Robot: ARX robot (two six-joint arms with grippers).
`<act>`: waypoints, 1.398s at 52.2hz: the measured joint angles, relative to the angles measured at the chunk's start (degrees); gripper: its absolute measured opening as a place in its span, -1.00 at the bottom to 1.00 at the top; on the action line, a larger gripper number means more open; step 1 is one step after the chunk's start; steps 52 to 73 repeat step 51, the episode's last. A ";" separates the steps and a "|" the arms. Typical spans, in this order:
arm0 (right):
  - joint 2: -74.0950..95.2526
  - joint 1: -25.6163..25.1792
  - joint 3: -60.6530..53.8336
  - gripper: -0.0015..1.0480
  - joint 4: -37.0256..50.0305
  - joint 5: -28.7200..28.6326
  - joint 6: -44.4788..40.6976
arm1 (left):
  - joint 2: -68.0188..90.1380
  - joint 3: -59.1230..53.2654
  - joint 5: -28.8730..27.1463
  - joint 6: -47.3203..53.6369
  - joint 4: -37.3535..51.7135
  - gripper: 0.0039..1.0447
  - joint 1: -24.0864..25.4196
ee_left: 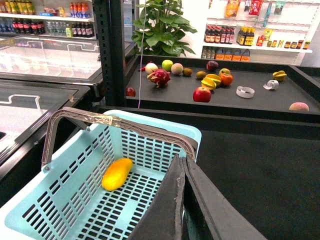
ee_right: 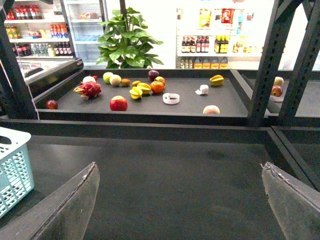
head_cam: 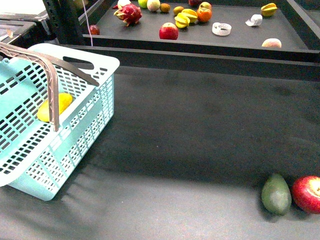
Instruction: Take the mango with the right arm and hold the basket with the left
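Note:
The pale turquoise basket [head_cam: 75, 125] stands tilted at the left of the dark table, its grey-brown handles [head_cam: 50, 65] raised. Inside it lies the yellow-orange mango [head_cam: 54, 107], also seen on the basket's slotted floor [ee_left: 116, 173] in the left wrist view. My left gripper [ee_left: 181, 162] is shut on nothing, its black fingers [ee_left: 165, 210] pressed together. My right gripper [ee_right: 180, 172] hangs open above bare table, nothing between its fingers [ee_right: 75, 200]; a corner of the basket [ee_right: 12, 170] shows at its side. Neither arm appears in the front view.
A dark green avocado-shaped fruit [head_cam: 276, 194] and a red apple [head_cam: 308, 193] lie at the table's front right. Behind a raised rail [head_cam: 200, 57] a display tray holds a dragon fruit [head_cam: 129, 14], an apple [head_cam: 168, 31], starfruits [head_cam: 184, 19] and other fruit.

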 joint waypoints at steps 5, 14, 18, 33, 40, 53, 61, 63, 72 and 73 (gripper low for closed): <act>0.00 0.00 0.00 0.85 0.00 0.00 0.00 | -2.71 0.00 0.00 0.00 -2.62 -0.93 0.00; 0.00 0.00 0.00 0.85 0.00 0.00 0.00 | -6.93 0.00 0.00 0.00 -6.78 -0.93 0.00; 0.00 0.00 0.00 0.85 0.00 0.00 0.00 | -8.94 0.00 0.00 0.00 -8.74 -0.93 0.00; 0.00 0.00 0.00 0.85 0.00 0.00 0.00 | -13.90 0.00 0.02 0.02 -13.75 -0.93 0.00; 0.00 0.00 0.00 0.85 0.00 0.02 0.00 | -22.86 0.02 0.02 0.02 -23.74 -0.93 -0.02; 0.00 0.00 0.00 0.85 0.00 0.00 0.00 | -23.91 0.02 0.02 0.02 -24.15 -0.93 0.00; 0.00 0.00 0.00 0.85 0.00 0.00 0.00 | -23.91 0.02 0.02 0.02 -24.15 -0.93 0.00; 0.00 0.00 0.00 0.85 0.00 0.00 0.00 | -23.91 0.02 0.02 0.02 -24.15 -0.93 0.00; 0.00 0.00 0.00 0.85 0.00 0.00 0.00 | -23.91 0.02 0.02 0.02 -24.15 -0.93 0.00; 0.00 0.00 0.00 0.85 0.00 0.00 0.00 | -23.91 0.02 0.02 0.02 -24.15 -0.93 0.00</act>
